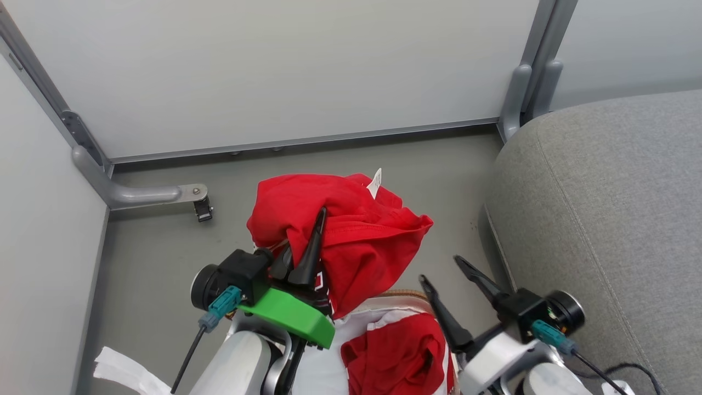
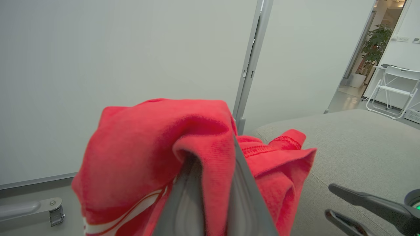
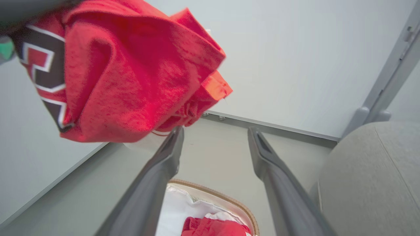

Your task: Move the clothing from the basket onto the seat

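Jersey held above the basket by the left hand.
It is gripped between the closed fingers; the right hand is held open over the basket, where apparently the shorts are lying, beside the seat.

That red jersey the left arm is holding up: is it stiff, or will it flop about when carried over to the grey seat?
Likely floppy: the jersey droops in folds around the left gripper, whose jaws pinch just one bunch. Probably light, since that small pinch holds it above the basket. Loose ends may swing or snag.
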